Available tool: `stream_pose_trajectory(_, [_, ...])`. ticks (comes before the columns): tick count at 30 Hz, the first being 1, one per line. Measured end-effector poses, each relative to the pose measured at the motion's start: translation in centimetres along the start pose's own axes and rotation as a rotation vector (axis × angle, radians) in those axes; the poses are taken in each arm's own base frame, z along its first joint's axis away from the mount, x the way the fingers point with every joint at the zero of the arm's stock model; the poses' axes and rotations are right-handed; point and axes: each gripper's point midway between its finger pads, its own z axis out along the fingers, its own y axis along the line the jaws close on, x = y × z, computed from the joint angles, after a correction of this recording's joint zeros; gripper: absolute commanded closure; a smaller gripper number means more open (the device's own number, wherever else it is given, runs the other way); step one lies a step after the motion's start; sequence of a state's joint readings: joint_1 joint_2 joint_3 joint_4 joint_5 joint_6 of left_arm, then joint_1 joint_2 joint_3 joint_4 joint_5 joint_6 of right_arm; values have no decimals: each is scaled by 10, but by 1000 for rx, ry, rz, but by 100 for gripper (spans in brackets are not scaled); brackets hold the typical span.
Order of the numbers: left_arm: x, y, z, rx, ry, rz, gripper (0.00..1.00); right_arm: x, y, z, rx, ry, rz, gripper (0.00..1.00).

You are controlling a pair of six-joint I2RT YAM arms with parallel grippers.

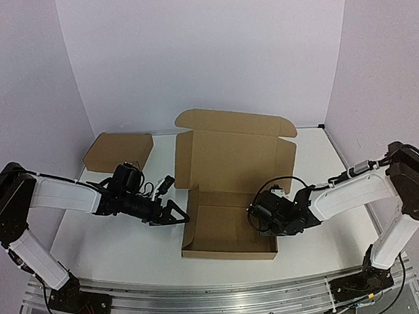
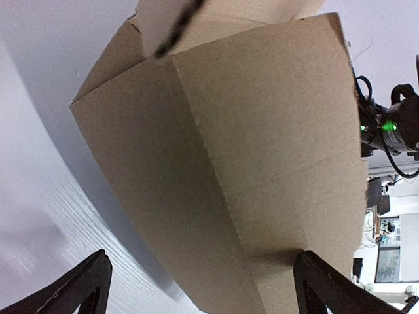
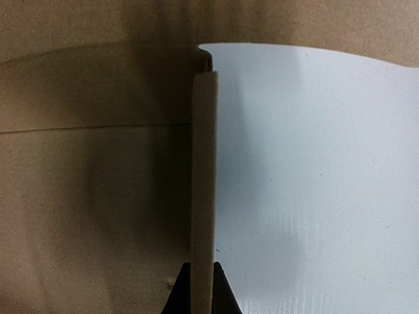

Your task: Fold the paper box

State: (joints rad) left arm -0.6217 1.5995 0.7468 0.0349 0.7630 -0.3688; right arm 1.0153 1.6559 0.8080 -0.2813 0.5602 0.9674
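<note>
The paper box (image 1: 227,229) is brown cardboard and sits at the table's middle. Its front part forms a shallow tray, and the round-cornered lid panel (image 1: 235,151) stands open behind it. My left gripper (image 1: 176,213) is open, right beside the box's left wall. In the left wrist view that wall (image 2: 249,150) fills the frame between the spread fingers (image 2: 82,288). My right gripper (image 1: 261,215) is at the box's right wall. In the right wrist view its jaws (image 3: 202,291) are shut on the upright wall's edge (image 3: 203,163).
A second, ready-made brown cardboard box (image 1: 119,150) lies at the back left of the white table (image 1: 114,242). White walls enclose the back and sides. A metal rail (image 1: 207,300) runs along the near edge.
</note>
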Motion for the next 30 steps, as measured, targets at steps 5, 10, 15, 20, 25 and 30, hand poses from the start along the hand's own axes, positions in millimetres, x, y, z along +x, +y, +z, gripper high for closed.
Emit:
stream_pose_trajectory(5, [-6, 8, 1, -57, -16, -15, 1, -3, 12, 4, 28, 16, 3, 100])
stream_pose_trajectory(10, [-9, 19, 0, -138, -25, -45, 11, -2, 20, 4, 46, 20, 14, 100])
stream_pose_trajectory(15, [-9, 41, -1, -274, -26, -58, 18, 2, 32, 3, 51, 25, -9, 100])
stream_pose_trajectory(20, [-12, 50, -3, -368, -29, -15, 31, 1, 44, 0, 64, 11, -29, 100])
stream_pose_trajectory(25, [-12, 56, 1, -436, -20, 50, 43, 1, 55, -2, 68, -2, -37, 100])
stream_pose_trajectory(30, [-13, 65, 5, -511, 6, 111, 71, 1, 58, -5, 84, -11, -55, 100])
